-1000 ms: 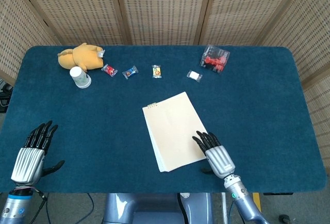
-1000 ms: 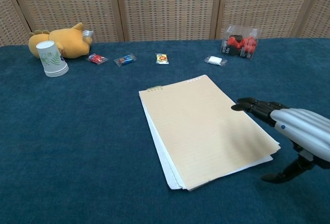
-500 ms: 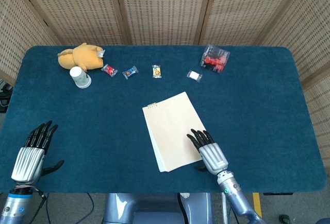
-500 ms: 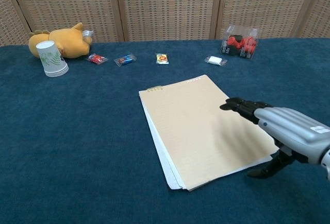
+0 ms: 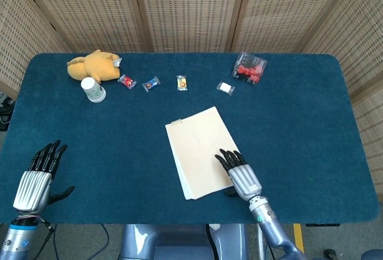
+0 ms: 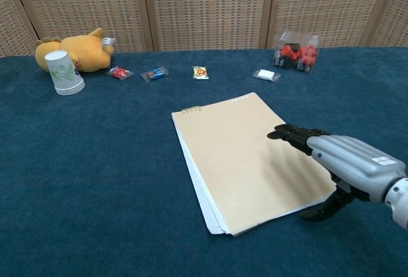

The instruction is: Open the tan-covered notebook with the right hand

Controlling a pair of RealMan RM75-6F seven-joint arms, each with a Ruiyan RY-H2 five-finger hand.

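My right hand (image 6: 344, 160) lay flat and unclenched over the near right corner of the notebook (image 6: 248, 156), fingers (image 5: 227, 159) stretched forward across the tan cover and thumb (image 6: 325, 208) hanging past the edge, gripping nothing. I could not tell whether the palm touched the closed cover. My left hand (image 5: 37, 179) hovered far off, fingers spread, empty.
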